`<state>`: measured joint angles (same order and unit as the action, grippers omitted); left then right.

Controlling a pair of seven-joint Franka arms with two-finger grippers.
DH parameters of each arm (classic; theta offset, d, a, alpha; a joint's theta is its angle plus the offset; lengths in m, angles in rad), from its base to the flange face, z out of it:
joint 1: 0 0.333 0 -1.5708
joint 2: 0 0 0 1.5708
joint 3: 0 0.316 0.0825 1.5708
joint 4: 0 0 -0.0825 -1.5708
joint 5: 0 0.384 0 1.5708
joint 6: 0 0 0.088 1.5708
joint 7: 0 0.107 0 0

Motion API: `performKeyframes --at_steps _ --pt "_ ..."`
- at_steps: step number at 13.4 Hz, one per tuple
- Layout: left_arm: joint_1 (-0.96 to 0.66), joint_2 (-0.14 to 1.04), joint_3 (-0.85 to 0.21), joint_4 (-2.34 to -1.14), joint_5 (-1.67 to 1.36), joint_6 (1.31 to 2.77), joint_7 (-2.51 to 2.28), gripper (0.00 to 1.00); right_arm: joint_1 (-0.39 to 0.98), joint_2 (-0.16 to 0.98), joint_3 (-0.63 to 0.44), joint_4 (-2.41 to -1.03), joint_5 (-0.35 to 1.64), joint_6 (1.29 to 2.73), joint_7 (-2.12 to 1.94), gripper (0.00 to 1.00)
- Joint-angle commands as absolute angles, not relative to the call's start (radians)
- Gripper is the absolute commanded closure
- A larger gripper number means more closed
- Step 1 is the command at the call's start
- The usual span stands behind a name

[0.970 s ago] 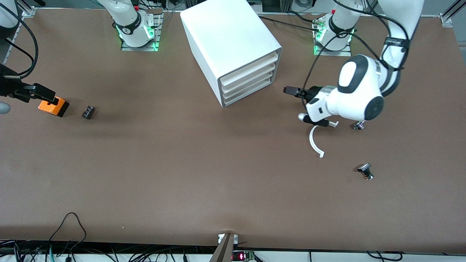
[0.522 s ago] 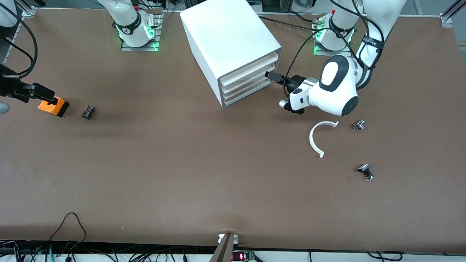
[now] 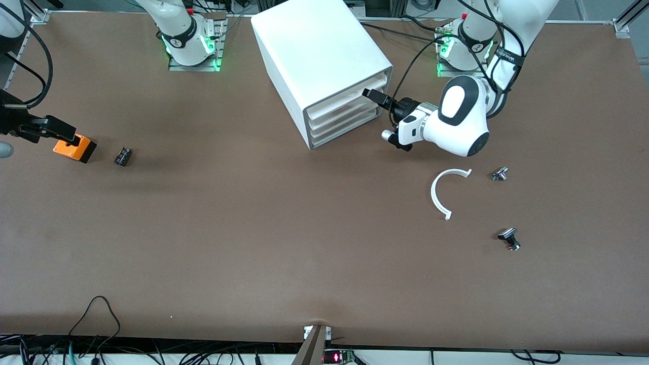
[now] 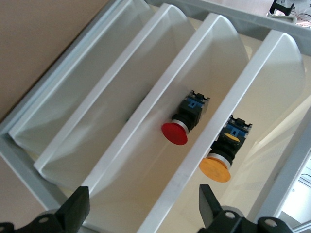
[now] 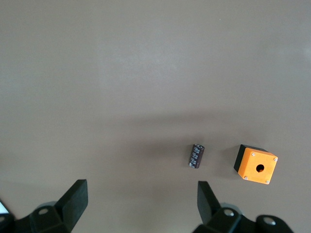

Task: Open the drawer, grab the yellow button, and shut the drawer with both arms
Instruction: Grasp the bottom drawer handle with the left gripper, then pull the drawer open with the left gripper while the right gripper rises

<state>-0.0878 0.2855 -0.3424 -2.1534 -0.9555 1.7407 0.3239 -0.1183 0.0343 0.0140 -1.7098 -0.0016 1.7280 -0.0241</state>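
The white cabinet stands between the two arm bases, all four drawers pushed in. The uppermost drawer shows in the left wrist view with the orange-capped button lying inside it. My left gripper is open and empty, close in front of the upper drawer fronts; its fingers stand wide apart around the drawer lips and touch nothing. My right gripper is open and empty at the right arm's end of the table, and that arm waits.
A red-capped button lies in the drawer below. An orange square box and a small black part lie by the right gripper. A white curved piece and two small parts lie toward the left arm's end.
My left arm has swung from over the table near the curved piece up to the cabinet's drawer fronts. The right arm has not moved.
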Motion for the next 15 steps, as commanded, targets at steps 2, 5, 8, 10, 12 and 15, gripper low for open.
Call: performKeyframes --at_steps 2,5,8,10,12,15 --pt "-0.078 0.259 -0.359 -2.201 -0.986 1.729 0.35 0.14 -0.121 0.063 0.021 -1.69 0.0 1.738 -0.037 0.0" --pt "-0.077 0.246 -0.383 -2.207 -1.015 1.707 0.339 0.25 -0.121 0.103 0.02 -1.69 -0.008 1.758 -0.021 0.0" --pt "-0.077 0.245 -0.385 -2.21 -1.022 1.707 0.337 0.39 -0.126 0.135 0.02 -1.69 -0.002 1.781 -0.023 0.0" --pt "-0.077 0.247 -0.385 -2.214 -1.022 1.707 0.337 0.68 -0.124 0.162 0.02 -1.69 0.0 1.782 -0.026 0.0" --pt "-0.077 0.252 -0.385 -2.214 -1.019 1.712 0.337 1.0 -0.123 0.189 0.021 -1.69 0.003 1.815 -0.035 0.0" --pt "-0.075 0.255 -0.382 -2.209 -1.006 1.721 0.336 1.0 -0.112 0.212 0.023 -1.69 0.017 1.832 -0.035 0.0"
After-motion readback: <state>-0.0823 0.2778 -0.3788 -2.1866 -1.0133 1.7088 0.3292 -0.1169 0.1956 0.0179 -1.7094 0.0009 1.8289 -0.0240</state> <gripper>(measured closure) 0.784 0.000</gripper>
